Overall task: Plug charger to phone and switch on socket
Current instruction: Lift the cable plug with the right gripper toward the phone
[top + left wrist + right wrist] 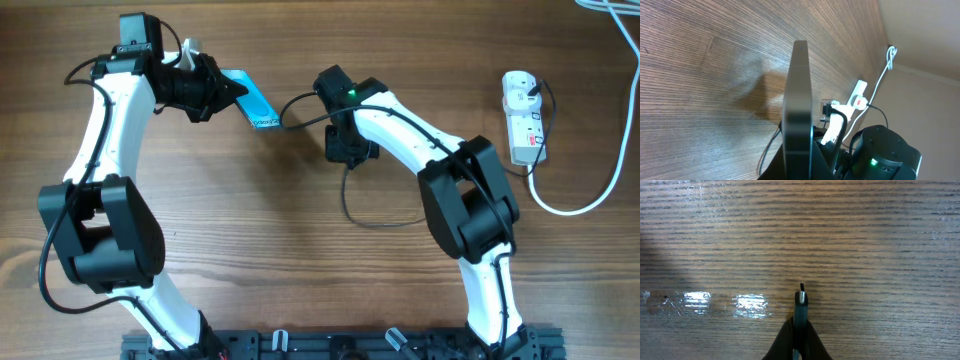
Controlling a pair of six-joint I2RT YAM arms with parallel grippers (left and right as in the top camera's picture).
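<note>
My left gripper (232, 92) is shut on the phone (258, 103), whose teal-and-white screen juts toward the table's middle, lifted and tilted. In the left wrist view the phone (799, 95) shows edge-on between the fingers (800, 162). My right gripper (345, 150) is just right of the phone and shut on the charger's plug (801, 302). Its tiny tip (801, 287) points out over bare wood, apart from the phone. The charger's thin black cable (350, 205) loops down below the gripper. The white socket (522, 120) with red markings lies at the far right and also shows in the left wrist view (858, 95).
A thick white cable (590, 200) curves from the socket along the right edge of the wooden table (250, 250). The right arm's black wrist with a green light (885, 155) sits close beside the phone.
</note>
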